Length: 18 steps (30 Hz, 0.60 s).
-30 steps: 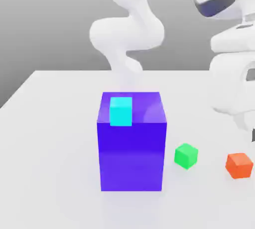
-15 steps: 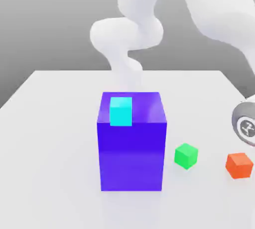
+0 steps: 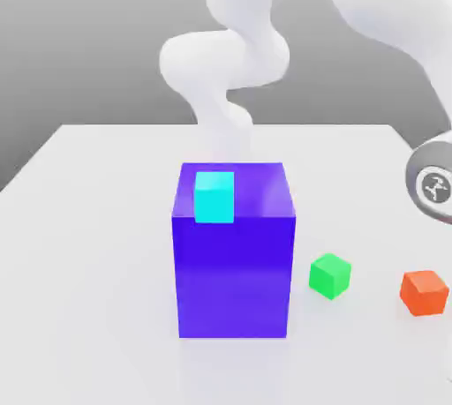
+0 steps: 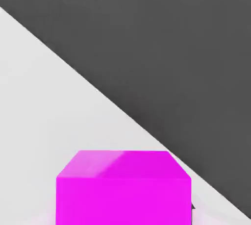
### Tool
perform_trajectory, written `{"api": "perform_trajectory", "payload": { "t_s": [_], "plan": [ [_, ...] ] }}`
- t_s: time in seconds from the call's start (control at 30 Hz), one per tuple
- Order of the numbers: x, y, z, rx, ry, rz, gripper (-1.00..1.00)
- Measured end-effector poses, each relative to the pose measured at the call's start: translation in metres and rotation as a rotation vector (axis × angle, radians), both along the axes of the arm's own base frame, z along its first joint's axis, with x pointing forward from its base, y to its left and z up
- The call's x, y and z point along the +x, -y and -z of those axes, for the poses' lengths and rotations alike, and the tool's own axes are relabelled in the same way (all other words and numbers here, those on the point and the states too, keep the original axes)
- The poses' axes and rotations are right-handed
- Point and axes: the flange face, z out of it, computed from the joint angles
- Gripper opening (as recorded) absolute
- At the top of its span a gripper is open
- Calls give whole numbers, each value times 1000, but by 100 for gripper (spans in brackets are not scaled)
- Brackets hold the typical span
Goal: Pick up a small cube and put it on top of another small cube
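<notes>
A magenta cube (image 4: 122,189) sits very close in the hand view, lifted off the white table near its edge, and my gripper is shut on it. In the exterior view a small cyan cube (image 3: 214,196) rests on top of a large blue-violet block (image 3: 234,271). A small green cube (image 3: 330,275) and a small orange cube (image 3: 424,292) lie on the table toward the exterior view's right. A round wrist joint (image 3: 433,184) of my arm hangs at that view's right edge, above the orange cube.
The white table (image 3: 88,244) spreads wide on the exterior view's left. My arm's white base column (image 3: 225,68) rises behind the large block. In the hand view the table edge (image 4: 122,113) runs diagonally against a dark background.
My arm swung down at the exterior view's right, and the wrist joint has since risen a little. The gripper went from open to shut. The cyan, green and orange cubes stayed put.
</notes>
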Motion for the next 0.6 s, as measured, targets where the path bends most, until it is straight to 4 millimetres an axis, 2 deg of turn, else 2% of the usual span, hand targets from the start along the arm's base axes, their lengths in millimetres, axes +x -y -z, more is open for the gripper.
{"api": "perform_trajectory", "payload": {
  "t_s": [0.17,0.3,0.43,0.6],
  "plan": [
    [-39,31,-27,-70,21,-221,-100],
    [-74,55,-42,-95,15,-395,-100],
    [-114,77,-47,-92,-8,-573,-100],
    [-172,98,-39,-42,-56,-813,-100]
  ]
}}
